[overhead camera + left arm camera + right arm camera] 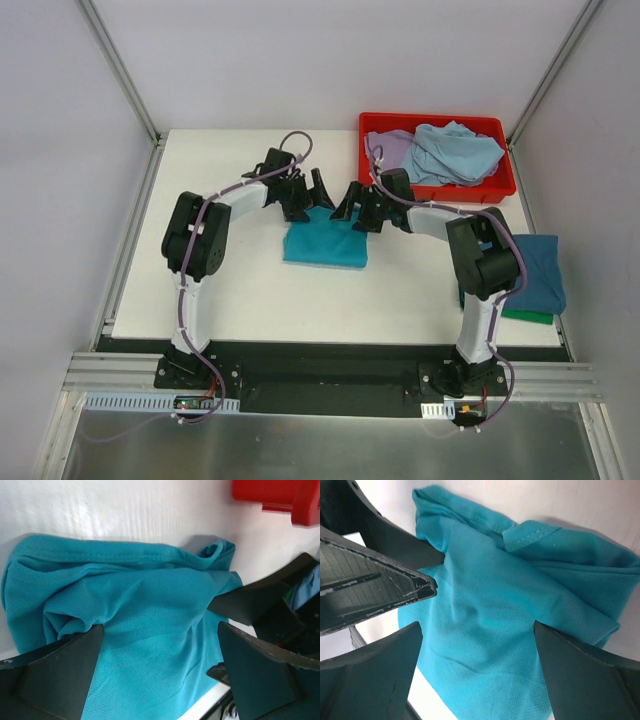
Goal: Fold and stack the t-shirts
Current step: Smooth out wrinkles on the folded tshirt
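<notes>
A folded teal t-shirt [324, 246] lies in the middle of the white table [240, 300]. It fills the left wrist view [135, 620] and the right wrist view [510, 610], with wrinkles and a bunched far edge. My left gripper [308, 195] is open over the shirt's far left edge. My right gripper [356, 206] is open over its far right edge. Both hold nothing, with cloth showing between the spread fingers. A stack of folded shirts, dark blue [540, 270] on green [528, 315], lies at the right edge.
A red bin [500, 185] at the back right holds loose shirts, a light blue one [455, 152] and a lavender one [390, 150]. Its corner shows in the left wrist view [280, 497]. The two grippers are close together, fingers nearly touching.
</notes>
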You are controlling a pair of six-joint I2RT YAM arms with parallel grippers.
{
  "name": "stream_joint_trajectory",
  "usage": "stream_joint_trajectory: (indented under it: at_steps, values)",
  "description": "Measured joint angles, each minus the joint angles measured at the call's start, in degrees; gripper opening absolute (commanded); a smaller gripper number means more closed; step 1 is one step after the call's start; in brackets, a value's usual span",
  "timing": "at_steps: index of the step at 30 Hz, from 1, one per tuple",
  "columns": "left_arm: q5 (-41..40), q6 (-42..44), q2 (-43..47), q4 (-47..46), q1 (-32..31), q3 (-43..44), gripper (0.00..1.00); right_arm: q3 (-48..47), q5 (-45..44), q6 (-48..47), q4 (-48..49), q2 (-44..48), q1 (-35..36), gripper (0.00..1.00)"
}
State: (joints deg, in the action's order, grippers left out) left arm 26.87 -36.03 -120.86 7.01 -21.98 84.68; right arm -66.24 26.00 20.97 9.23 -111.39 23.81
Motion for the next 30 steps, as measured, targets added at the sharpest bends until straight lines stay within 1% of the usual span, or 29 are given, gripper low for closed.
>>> stream_joint_trajectory:
  at_steps: [2, 5, 9, 12, 16, 21, 24, 27, 30]
  values:
    - [1.27, -0.61, -0.24, -0.85, 0.63, 0.35, 0.99, -1.86, 0.76, 0.17, 0.42, -1.55, -0.26, 0.96]
    - [1.42, -0.96, -0.11, -2.1, 0.83, -0.59, 0.99, -2.21, 0.59, 0.22, 0.94, -2.05, -0.33, 0.96]
    - [0.96, -1.31, 2.45, -5.27, 0.81, -5.46, 0.99, 0.33, 0.39, 0.28, 3.63, -1.05, -0.28, 0.96]
    - [0.52, -2.16, 6.29, -6.54, 0.2, -11.23, 0.99, 4.79, 0.07, 0.26, 4.52, 2.29, 0.39, 0.96]
    - [-1.55, -3.21, 13.51, -6.78, -3.3, -20.04, 0.99, 13.27, -1.55, 0.17, 2.86, 10.08, 2.95, 0.96]
    - [-6.47, -4.9, 22.71, -5.46, -10.36, -29.38, 0.99, 21.51, -5.05, -0.7, -4.02, 20.85, 6.45, 0.96]
    - [-8.57, -5.27, 29.38, -2.71, -12.57, -33.2, 0.99, 23.15, -7.98, -1.44, -8.55, 26.43, 6.97, 0.96]
    - [-11.52, -5.33, 36.33, -1.03, -12.44, -34.93, 0.99, 23.15, -11.72, -3.13, -12.79, 33.64, 6.95, 0.96]
    - [-15.56, -5.25, 45.42, 0.61, -12.15, -36.15, 0.99, 22.84, -15.04, -4.81, -16.7, 42.14, 6.93, 0.96]
